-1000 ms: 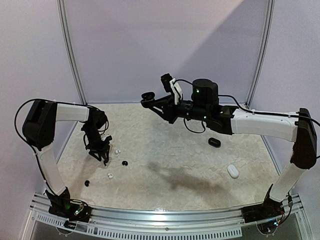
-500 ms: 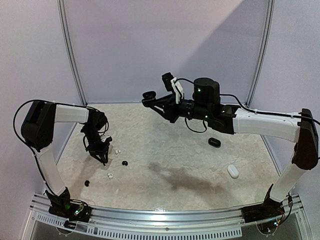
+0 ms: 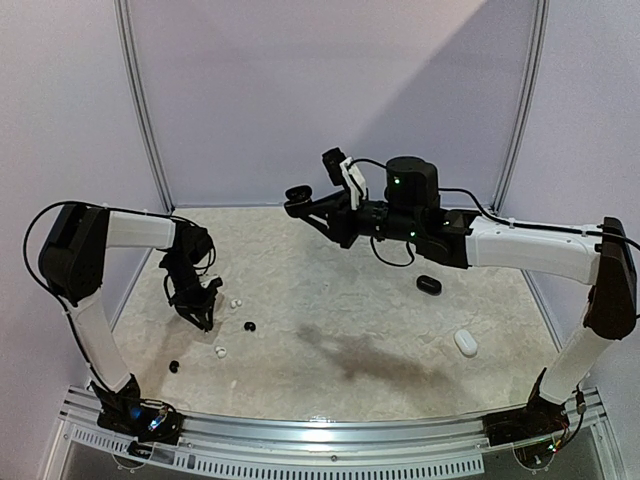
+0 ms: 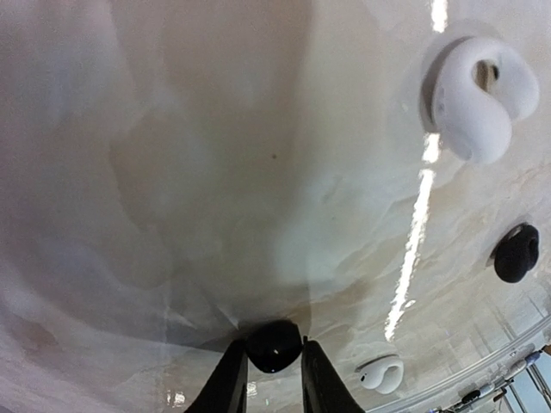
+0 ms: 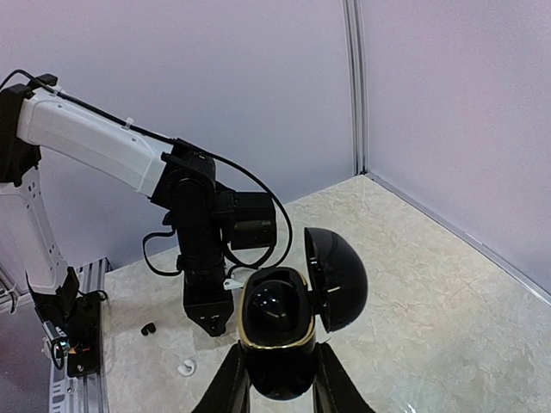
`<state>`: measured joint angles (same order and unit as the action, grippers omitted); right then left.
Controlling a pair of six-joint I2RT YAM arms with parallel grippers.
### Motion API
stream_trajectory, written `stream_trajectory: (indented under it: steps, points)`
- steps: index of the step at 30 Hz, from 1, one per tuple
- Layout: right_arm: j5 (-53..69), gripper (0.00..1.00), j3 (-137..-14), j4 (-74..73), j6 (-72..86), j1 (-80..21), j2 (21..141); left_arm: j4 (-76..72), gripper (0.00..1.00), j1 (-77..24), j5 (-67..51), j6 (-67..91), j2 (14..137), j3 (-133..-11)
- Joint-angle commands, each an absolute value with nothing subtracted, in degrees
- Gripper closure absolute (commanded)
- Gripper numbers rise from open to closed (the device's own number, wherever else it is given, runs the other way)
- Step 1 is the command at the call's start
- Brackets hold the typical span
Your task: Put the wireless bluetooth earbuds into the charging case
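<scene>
Pinching a black earbud (image 4: 274, 344) on the table (image 4: 215, 172), the left claw (image 4: 274, 354) is nearly closed, having kept its height this past second — the grasp looks made. A white earbud (image 4: 478, 99) lies near, a second black earbud (image 4: 516, 254) beyond. The right claw (image 5: 277, 372), barely moved, clamps the open case (image 5: 277, 327) aloft, well apart — so lifting toward it should follow.

The left gripper (image 3: 204, 319), low at the left of the frame, has edged a shade further left over the tabletop, and the left arm's (image 3: 72, 252) dark elbow block has leaned out to the left with it. Over at the right edge, the right arm's (image 3: 612, 275) elbow has swung slightly outward.
</scene>
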<state>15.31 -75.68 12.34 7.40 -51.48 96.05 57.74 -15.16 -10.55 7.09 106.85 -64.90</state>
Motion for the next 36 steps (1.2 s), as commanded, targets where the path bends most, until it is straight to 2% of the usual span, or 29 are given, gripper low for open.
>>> stream_trajectory:
  steps: [1,10,18,27,32,36]
  points:
    - [15.32,1.00,-76.99,11.54,7.00,-51.94,95.45,55.08,0.76,-15.70,-9.24,6.33,108.46,-65.82]
    - [16.50,1.00,-78.12,11.39,7.15,-51.88,96.67,53.28,0.73,-16.05,-10.11,6.58,107.50,-65.02]
    - [16.70,1.00,-78.37,11.01,7.14,-51.94,96.90,51.50,0.81,-16.05,-7.75,6.36,107.68,-64.10]
    - [17.29,1.00,-78.83,10.72,7.63,-51.91,97.53,50.18,1.00,-16.04,-7.54,5.55,107.26,-63.13]
    - [17.70,1.00,-79.27,10.14,7.43,-51.93,97.98,50.27,1.00,-15.97,-7.94,5.02,105.37,-64.05]
    - [17.87,1.00,-79.11,9.96,6.47,-51.87,98.09,51.94,1.00,-15.64,-8.08,3.21,101.49,-69.43]
